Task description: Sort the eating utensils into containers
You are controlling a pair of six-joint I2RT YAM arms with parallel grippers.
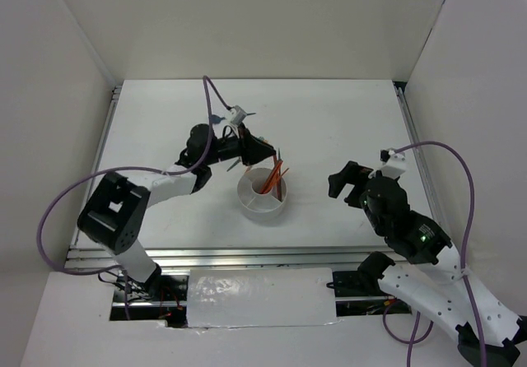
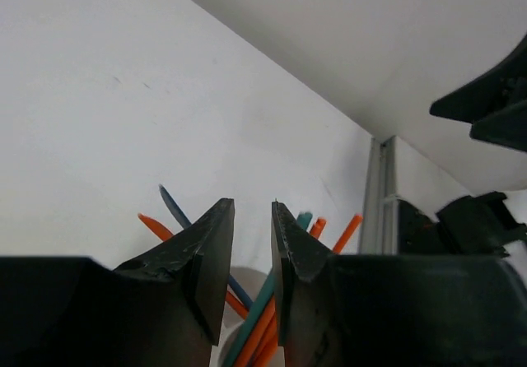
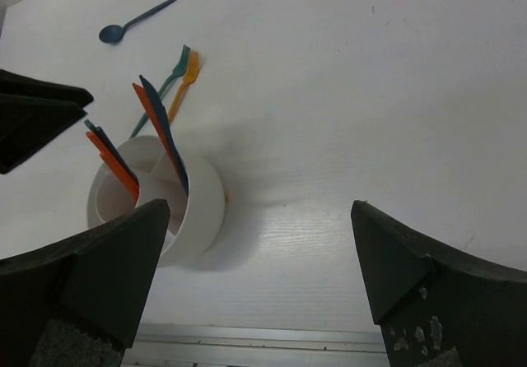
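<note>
From the top camera, the round white plastic holder point(image 1: 247, 203) sat on the white table point(image 1: 346, 120) roughly between the two arms, with thin orange and dark teal plastic utensils point(image 1: 272, 178) poking out of it. The left gripper point(image 1: 262, 151) hung just over its far rim, and the right gripper point(image 1: 346, 182) was off to the side, well apart from it. On the left wrist cam, the fingers point(image 2: 210, 252) had only a narrow gap, with utensils showing through it, and honestly I couldn't tell if they pinched one. On the right wrist cam, that gripper's jaws were spread wide on nothing. The utensils leaned in what looked like two different compartments, and a blue plastic spoon point(image 3: 123, 25), a teal plastic fork point(image 3: 176, 64) and an orange plastic fork point(image 3: 188, 71) lay on the table beyond the holder.
</note>
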